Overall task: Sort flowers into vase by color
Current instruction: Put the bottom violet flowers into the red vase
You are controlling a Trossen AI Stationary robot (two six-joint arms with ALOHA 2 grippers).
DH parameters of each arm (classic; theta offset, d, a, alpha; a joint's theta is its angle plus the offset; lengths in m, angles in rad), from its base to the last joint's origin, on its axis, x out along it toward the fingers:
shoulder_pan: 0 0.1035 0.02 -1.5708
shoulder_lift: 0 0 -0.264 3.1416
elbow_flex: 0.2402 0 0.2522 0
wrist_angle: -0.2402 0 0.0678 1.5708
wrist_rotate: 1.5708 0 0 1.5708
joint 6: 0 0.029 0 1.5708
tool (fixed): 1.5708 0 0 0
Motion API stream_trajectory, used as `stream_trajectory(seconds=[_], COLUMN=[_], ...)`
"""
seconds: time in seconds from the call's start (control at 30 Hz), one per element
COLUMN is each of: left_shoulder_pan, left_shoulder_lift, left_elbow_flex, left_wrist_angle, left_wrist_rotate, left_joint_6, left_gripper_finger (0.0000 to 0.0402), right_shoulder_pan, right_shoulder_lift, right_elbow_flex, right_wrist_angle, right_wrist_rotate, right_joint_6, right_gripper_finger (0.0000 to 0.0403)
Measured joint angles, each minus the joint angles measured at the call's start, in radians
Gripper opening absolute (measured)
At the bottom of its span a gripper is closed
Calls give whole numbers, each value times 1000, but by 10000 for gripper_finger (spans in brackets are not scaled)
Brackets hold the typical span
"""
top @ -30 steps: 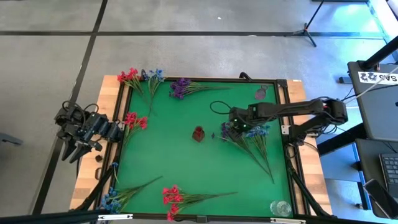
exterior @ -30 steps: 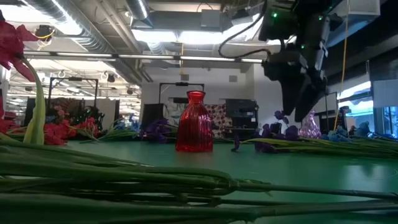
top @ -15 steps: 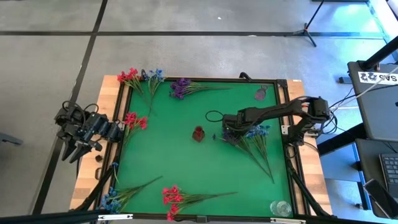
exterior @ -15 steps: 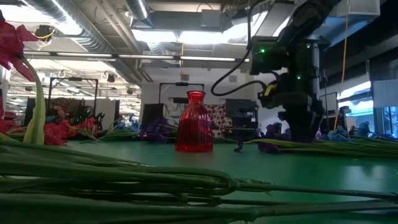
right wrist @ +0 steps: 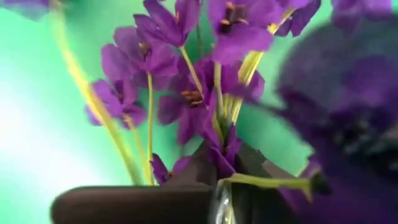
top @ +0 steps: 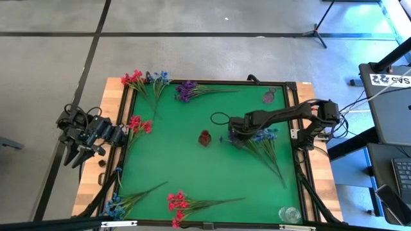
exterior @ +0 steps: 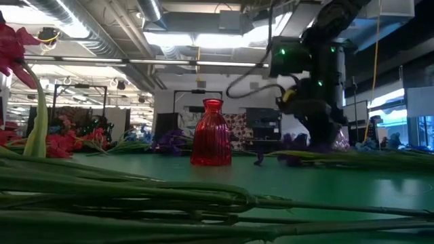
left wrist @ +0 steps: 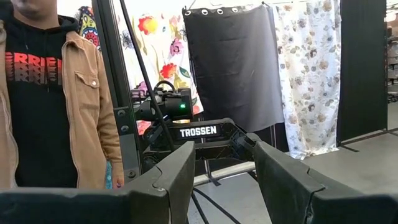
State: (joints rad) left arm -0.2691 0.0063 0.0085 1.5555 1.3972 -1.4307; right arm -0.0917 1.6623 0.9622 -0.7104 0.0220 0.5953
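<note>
Nearest the low camera, at the worktop's front edge, long thin green stems (exterior: 203,203) lie flat across the felt; they belong to the red sprig (top: 176,204) and the blue sprig (top: 114,205) by the front left corner. Mid-worktop stands the red vase (exterior: 211,133), ribbed glass with a narrow neck and a swelling belly, upright on the green mat (top: 192,167).

Just right of the vase, the right pincer (top: 232,137) is down at the mat and clenched on the purple sprig (right wrist: 186,93), gripping where the thin stems gather below the blossoms. The petals look like soft fabric and the stems like pliant wire or plastic, so I judge a straight, slow lift is wisest: the stalk trails toward the right front corner among blue sprigs (top: 266,136) and could drag them along. A purple-tinted vase (top: 269,97) waits near the far right corner, the likely destination; entering its narrow mouth stem-first will need the sprig hanging nearly vertical.

Along the far edge lie more red (top: 132,78), blue (top: 160,77) and purple (top: 186,90) sprigs. The left pincer (top: 76,154) hangs released beyond the left edge.
</note>
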Motion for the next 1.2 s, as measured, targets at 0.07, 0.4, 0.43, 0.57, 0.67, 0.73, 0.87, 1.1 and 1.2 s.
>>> stream_trajectory(seconds=[0.07,0.4,0.43,0.57,0.67,0.73,0.87,1.1,1.2], left_shoulder_pan=[0,0,0,0,0,0,0,0,0], left_shoulder_lift=[0,0,0,0,0,0,0,0,0], left_elbow_flex=[0,0,0,0,0,0,0,0,0], left_wrist_angle=[0,0,1,0,0,1,0,-1,0], left_wrist_rotate=[0,0,0,0,0,0,0,0,0], left_joint_6=[0,0,0,0,0,0,0,0,0], left_gripper_finger=[161,161,161,161,161,161,161,161,161], right_shoulder_pan=[0,1,1,10,46,82,159,219,218], right_shoulder_lift=[-28,-187,-205,-268,-303,-307,-284,-200,-170], right_elbow_flex=[38,427,471,582,578,566,530,472,456], right_wrist_angle=[-26,-175,-172,-18,214,339,557,752,794], right_wrist_rotate=[4,152,165,171,194,216,294,431,435], right_joint_6=[-1,-87,-105,-189,-292,-363,-509,-611,-615], right_gripper_finger=[11,13,10,14,23,21,7,22,19])
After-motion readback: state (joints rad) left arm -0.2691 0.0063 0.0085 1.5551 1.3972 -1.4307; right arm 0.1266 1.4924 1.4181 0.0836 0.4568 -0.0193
